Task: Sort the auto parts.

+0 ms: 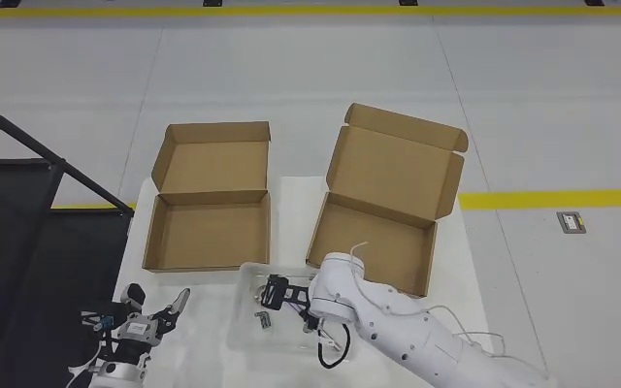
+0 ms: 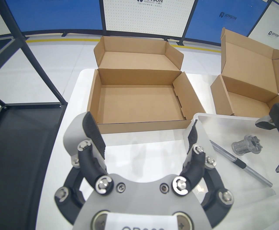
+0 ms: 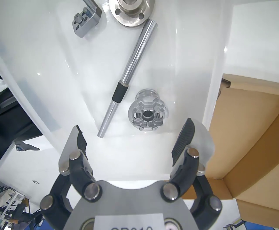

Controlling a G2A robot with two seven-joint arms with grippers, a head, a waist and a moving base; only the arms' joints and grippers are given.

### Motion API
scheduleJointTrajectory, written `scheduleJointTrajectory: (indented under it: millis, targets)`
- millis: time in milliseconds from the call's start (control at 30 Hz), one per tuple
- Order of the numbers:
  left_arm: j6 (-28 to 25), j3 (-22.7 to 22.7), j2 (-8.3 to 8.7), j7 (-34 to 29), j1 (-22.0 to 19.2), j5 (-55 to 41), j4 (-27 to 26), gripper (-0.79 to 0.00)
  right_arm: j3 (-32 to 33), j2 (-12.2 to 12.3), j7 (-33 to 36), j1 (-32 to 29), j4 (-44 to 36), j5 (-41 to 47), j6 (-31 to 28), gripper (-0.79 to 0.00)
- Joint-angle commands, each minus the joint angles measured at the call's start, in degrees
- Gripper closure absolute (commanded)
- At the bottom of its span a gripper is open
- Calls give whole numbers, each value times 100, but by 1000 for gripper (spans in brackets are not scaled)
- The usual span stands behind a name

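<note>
Risk, we judge: right gripper [image 3: 134, 131], fingers spread, hovers over tray [image 2: 226, 116], above hub [image 3: 148, 111]. Rod [image 3: 128, 71] just beside hub, so closing may snag rod or roll hub away.
Left gripper [image 2: 141, 124]: spread, empty, beside tray.
We count in tray: hub 1, rod 1, bracket [image 3: 86, 20] 1, flange [image 3: 130, 10] 1.
Beyond tray: open box [image 1: 207, 233], second box [image 1: 378, 242]; total 2.
</note>
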Motion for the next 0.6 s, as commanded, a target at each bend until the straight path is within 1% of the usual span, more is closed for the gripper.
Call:
scheduleJointTrajectory:
  millis: [0, 67, 300, 333, 367, 400, 433, 500, 567]
  targets:
    - [0, 0, 0, 0, 0, 0, 0, -785, -3, -22, -98, -12, 108, -20, 35, -785]
    - [0, 0, 0, 0, 0, 0, 0, -785, 25, -37, -201, -31, 205, -51, 114, -785]
    - [0, 0, 0, 0, 0, 0, 0, -785, 92, -58, -283, -99, 402, -90, 64, -785]
    - [0, 0, 0, 0, 0, 0, 0, -785, 98, -63, -295, -104, 432, -98, 65, -763]
    - [0, 0, 0, 0, 0, 0, 0, -785, 98, -70, -330, -113, 442, -102, 43, -711]
    - [0, 0, 0, 0, 0, 0, 0, -785, 109, -74, -409, -123, 462, -105, 9, -686]
    - [0, 0, 0, 0, 0, 0, 0, -785, 122, -75, -460, -135, 507, -127, 7, -690]
    - [0, 0, 0, 0, 0, 0, 0, -785, 137, -80, -530, -150, 576, -177, 0, -656]
    - [0, 0, 0, 0, 0, 0, 0, -785, 163, -87, -611, -163, 645, -200, -7, -643]
